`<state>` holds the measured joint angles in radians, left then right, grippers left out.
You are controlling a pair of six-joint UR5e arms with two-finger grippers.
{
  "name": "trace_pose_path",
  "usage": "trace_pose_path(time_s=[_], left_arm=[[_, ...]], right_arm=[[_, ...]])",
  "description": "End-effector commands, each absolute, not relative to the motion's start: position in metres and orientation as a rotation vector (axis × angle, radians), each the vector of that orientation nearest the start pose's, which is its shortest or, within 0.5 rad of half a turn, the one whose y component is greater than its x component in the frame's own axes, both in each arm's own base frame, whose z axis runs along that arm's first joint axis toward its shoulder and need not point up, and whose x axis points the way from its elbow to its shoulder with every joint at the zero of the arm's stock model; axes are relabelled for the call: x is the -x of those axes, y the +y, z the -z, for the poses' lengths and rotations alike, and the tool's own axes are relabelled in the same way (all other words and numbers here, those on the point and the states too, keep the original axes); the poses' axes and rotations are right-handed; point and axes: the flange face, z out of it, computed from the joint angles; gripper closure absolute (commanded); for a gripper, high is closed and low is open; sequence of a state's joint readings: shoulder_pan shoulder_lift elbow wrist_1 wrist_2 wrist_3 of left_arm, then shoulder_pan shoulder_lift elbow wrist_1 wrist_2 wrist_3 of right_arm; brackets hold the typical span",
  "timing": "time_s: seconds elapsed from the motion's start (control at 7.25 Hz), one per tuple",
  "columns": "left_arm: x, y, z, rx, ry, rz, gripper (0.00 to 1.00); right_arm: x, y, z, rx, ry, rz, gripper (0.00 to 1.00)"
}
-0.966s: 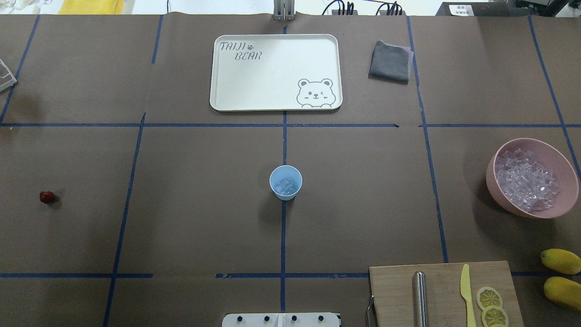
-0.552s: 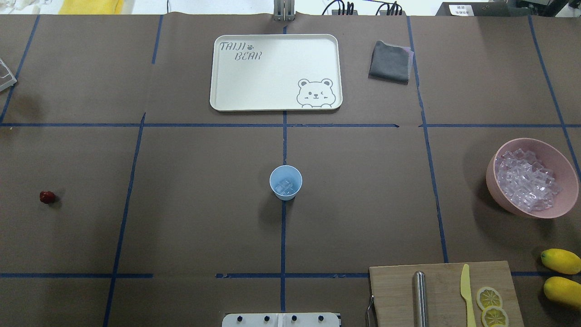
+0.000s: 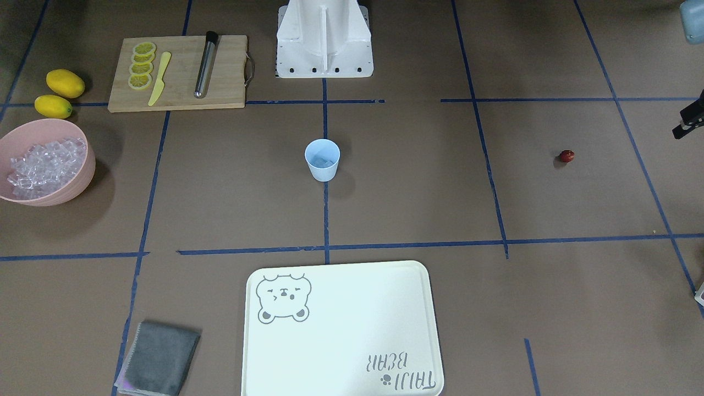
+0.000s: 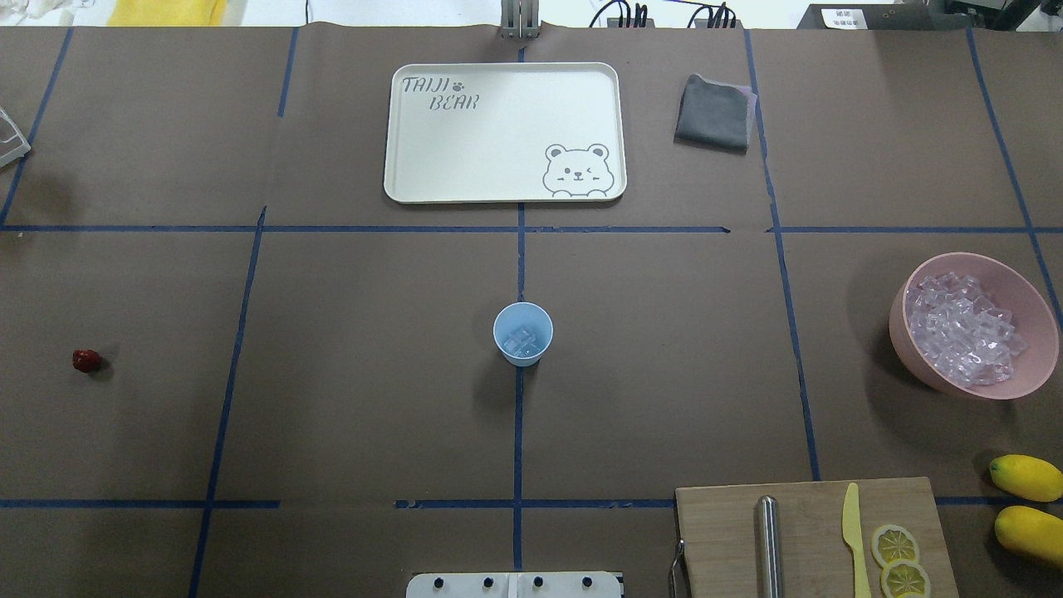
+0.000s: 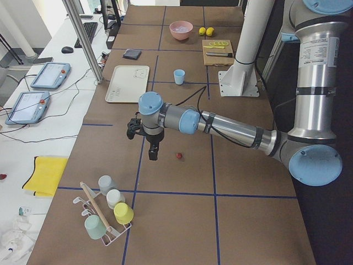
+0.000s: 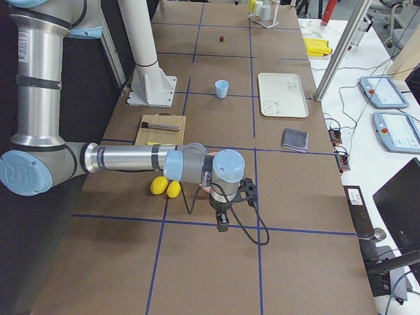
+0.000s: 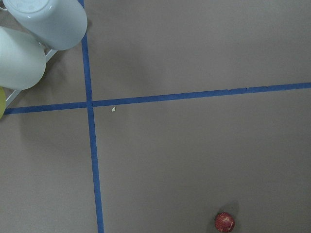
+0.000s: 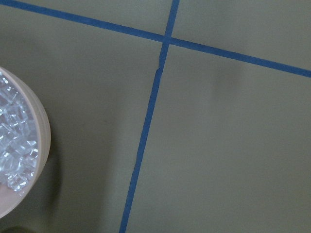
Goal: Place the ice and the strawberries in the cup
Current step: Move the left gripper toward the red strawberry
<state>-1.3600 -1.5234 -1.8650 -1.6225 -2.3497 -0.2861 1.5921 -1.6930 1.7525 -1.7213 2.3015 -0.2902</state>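
You have one pale blue tapered plastic cup (image 4: 522,332) holding clear glassy ice cubes (image 4: 521,341); one tiny dark red strawberry (image 4: 85,360) sits well apart. On left gripper (image 5: 153,152) and right gripper (image 6: 220,223) the fingers are spread apart.

You would have found the cup (image 4: 522,332), small, pale blue and tapered, standing upright on the desk (image 4: 374,374). A few clear cubes of ice (image 4: 521,341) lay at its bottom. More ice was heaped in a pink bowl (image 4: 1030,286) well off to the robot's right of the cup. The strawberry (image 4: 85,360), one tiny dark red berry, lay alone well off to the cup's other side.
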Motion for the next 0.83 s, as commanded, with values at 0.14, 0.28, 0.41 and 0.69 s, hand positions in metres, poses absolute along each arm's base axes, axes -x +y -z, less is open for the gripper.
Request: trace_pose_path(time_s=[0.14, 0.28, 0.41, 0.69], left_arm=[[-0.136, -0.454, -0.532, -0.093, 0.782, 0.042, 0.0], [-0.166, -0.441, -0.537, -0.098, 0.783, 0.047, 0.0], [-0.191, -0.432, -0.537, -0.105, 0.798, 0.049, 0.0], [-0.209, -0.425, -0.554, -0.089, 0.794, 0.02, 0.0]], right_arm=[[-0.076, -0.429, -0.645, -0.03, -0.736, 0.227, 0.0], [-0.076, -0.43, -0.645, -0.032, -0.735, 0.229, 0.0], [-0.076, -0.43, -0.644, -0.034, -0.735, 0.229, 0.0], [-0.076, -0.43, -0.643, -0.033, -0.734, 0.226, 0.0]])
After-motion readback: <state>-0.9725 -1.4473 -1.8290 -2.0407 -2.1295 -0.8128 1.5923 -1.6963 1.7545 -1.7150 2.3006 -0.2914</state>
